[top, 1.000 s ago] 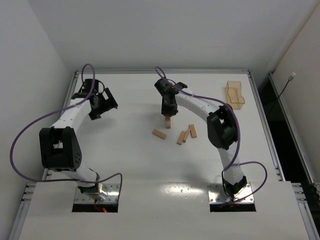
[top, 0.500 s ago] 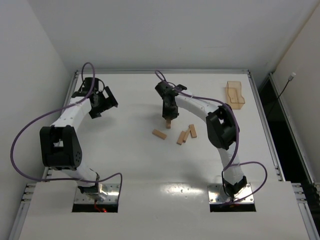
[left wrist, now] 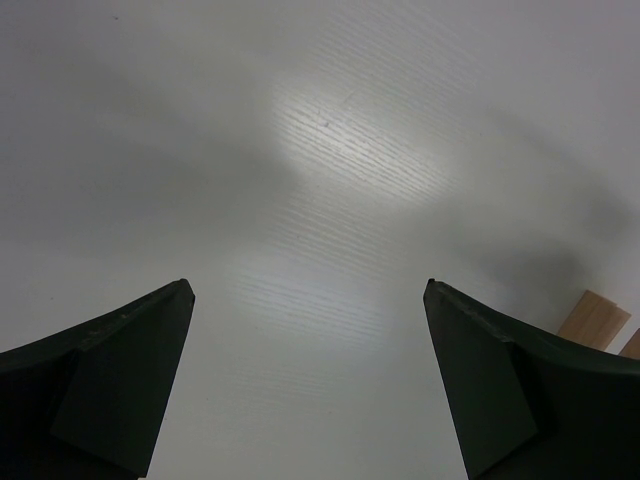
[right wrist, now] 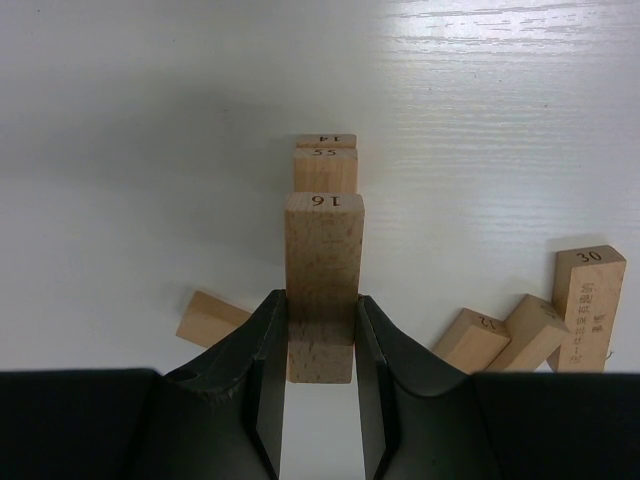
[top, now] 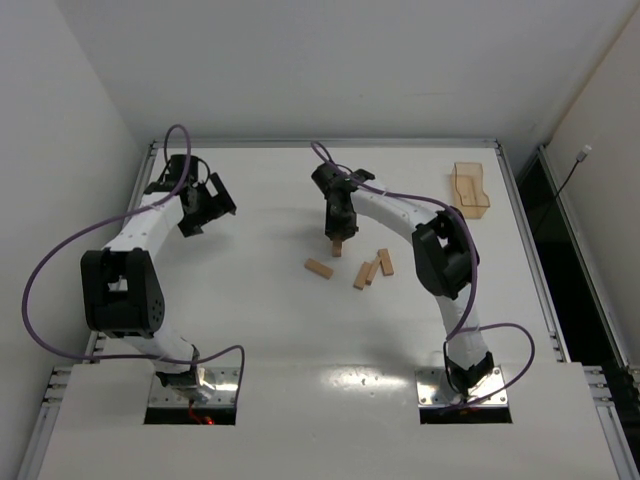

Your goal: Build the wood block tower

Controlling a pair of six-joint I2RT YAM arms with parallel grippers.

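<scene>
Top external view first: the white table (top: 260, 320) carries both arms, and the tray (top: 457, 190) sits by its far right corner, out of the way. By the far left corner the left gripper (top: 205, 205) hangs with its jaws spread wide around nothing. Over the middle of the table, a little toward the far edge, the right gripper (top: 338, 236) is pinched narrow on one block (right wrist: 323, 250). It holds that block directly above the tower (right wrist: 325, 160), which looks only a couple of blocks tall so far. A few loose blocks (top: 319, 268) lie near the tower on its near side. In the right wrist view the held block lines up well with those beneath, though I can't tell whether it touches them. To my eye the job now is to lower it straight down, with no twist, until it sits flat. Then the fingers (right wrist: 265, 350) should part only a little and evenly, so neither side drags the block, and lift straight up before swinging toward the loose blocks
</scene>
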